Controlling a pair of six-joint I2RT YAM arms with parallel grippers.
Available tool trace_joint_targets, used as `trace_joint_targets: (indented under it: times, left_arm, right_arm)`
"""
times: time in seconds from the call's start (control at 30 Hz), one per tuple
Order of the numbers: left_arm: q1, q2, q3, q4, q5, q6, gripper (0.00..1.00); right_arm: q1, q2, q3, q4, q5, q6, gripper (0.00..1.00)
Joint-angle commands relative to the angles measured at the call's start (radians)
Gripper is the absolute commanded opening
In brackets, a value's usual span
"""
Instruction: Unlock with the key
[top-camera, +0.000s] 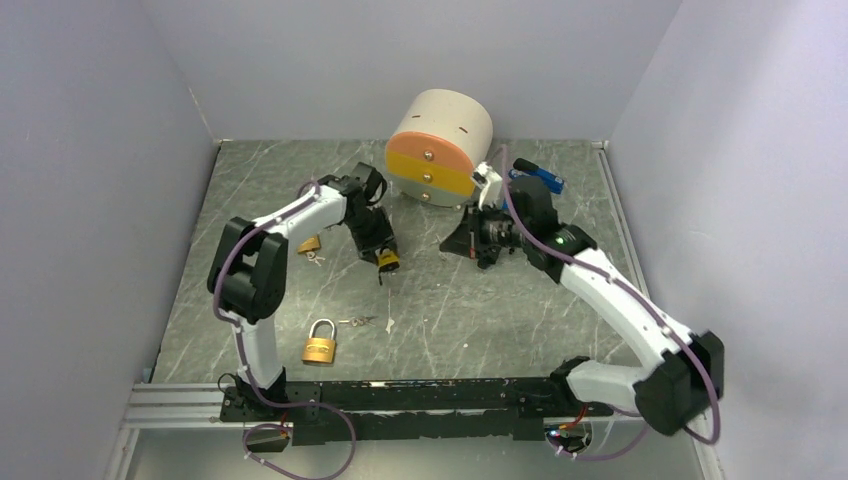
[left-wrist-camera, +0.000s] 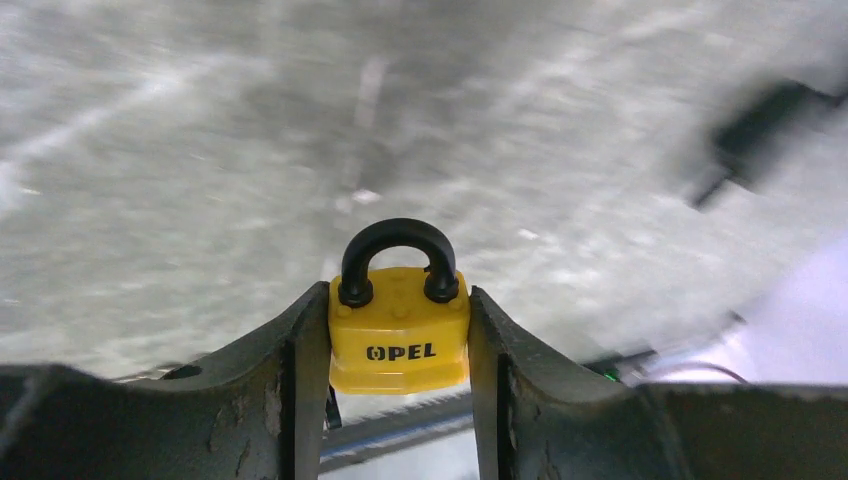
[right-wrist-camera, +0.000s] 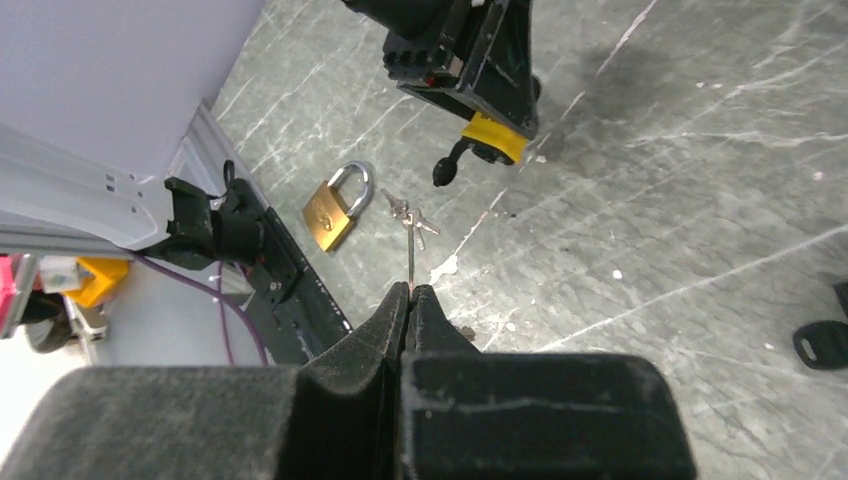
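My left gripper (left-wrist-camera: 398, 340) is shut on a yellow padlock (left-wrist-camera: 398, 340) marked OPEL, gripping its body from both sides with the black shackle pointing away from the wrist. In the top view it (top-camera: 386, 259) is held at mid table. My right gripper (right-wrist-camera: 410, 290) is shut on a thin metal key (right-wrist-camera: 410, 255), seen edge-on and sticking out from the fingertips. In the right wrist view the yellow padlock (right-wrist-camera: 494, 137) is ahead of the key, well apart from it. In the top view my right gripper (top-camera: 470, 243) is to the right of the left one.
A brass padlock (top-camera: 320, 343) with a bunch of keys (top-camera: 357, 321) lies near the front rail. A smaller brass padlock (top-camera: 308, 243) lies left of the left gripper. A cream drum (top-camera: 438, 148) with orange and yellow bands stands at the back. A blue object (top-camera: 546, 180) lies at the back right.
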Motion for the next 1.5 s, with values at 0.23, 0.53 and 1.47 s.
trace_joint_targets:
  times: [0.23, 0.53, 1.47]
  left_arm:
    - [-0.001, -0.18, 0.054, 0.231, 0.399, -0.258, 0.03]
    - [-0.003, -0.225, 0.025, 0.241, 0.43, -0.264, 0.03]
    - [-0.016, -0.237, -0.022, 0.264, 0.422, -0.256, 0.03]
  right_arm:
    - [0.06, 0.26, 0.18, -0.141, -0.133, -0.041, 0.0]
    - [0.061, 0.292, 0.191, -0.145, -0.059, -0.011, 0.0]
    - [0.056, 0.38, 0.257, -0.107, 0.047, 0.118, 0.0]
